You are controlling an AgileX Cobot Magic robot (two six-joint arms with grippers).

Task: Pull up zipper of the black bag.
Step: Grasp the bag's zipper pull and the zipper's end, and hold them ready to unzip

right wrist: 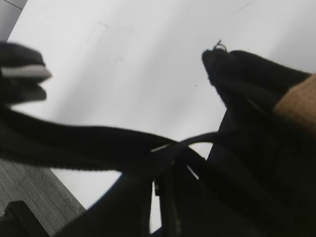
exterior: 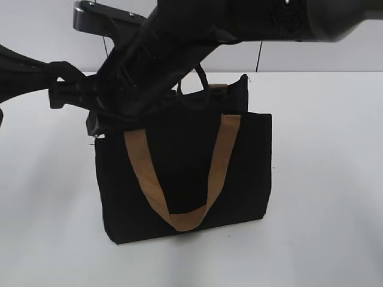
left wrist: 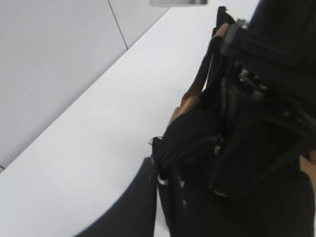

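The black bag (exterior: pixel 239 173) stands upright on the white table with its tan straps (exterior: pixel 218 167) hanging down the front. Both arms crowd over its top left corner. My left gripper (left wrist: pixel 160 173) is shut on a black band, held out from the bag's end; in the exterior view it is at the bag's upper left (exterior: pixel 99 122). My right gripper (right wrist: pixel 160 182) is shut at the zip line, jaws almost together, and the zipper pull is hidden in them. It shows as a big black shape in the left wrist view (left wrist: pixel 256 123). The bag's far top corner (right wrist: pixel 217 57) sticks up.
The white table (exterior: pixel 323 209) stretches around the bag, with a grey wall (left wrist: pixel 49 59) behind it. A black cable loop (exterior: pixel 200 89) hangs over the bag's top. The right arm (exterior: pixel 239 24) crosses the upper exterior view.
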